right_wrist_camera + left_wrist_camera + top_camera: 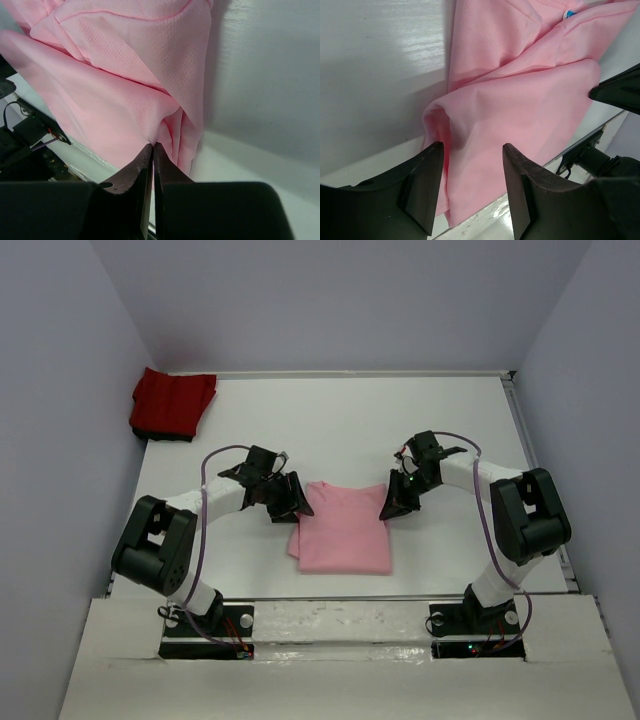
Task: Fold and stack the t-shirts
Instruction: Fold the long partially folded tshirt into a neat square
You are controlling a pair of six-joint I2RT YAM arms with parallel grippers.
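Observation:
The light pink t-shirt (342,530) lies folded into a rough rectangle at the middle of the table, near the front edge. My left gripper (296,502) is at its upper left corner, open, its jaws straddling a fold of the pink cloth (485,125). My right gripper (391,508) is at the shirt's upper right corner, shut on a pinch of the pink cloth (150,100). The deep red t-shirt (172,403) lies folded at the far left corner of the table, away from both grippers.
The white table (360,420) is walled in by grey panels on the left, back and right. Its front edge (340,598) runs just below the pink shirt, with both arm bases in front of it.

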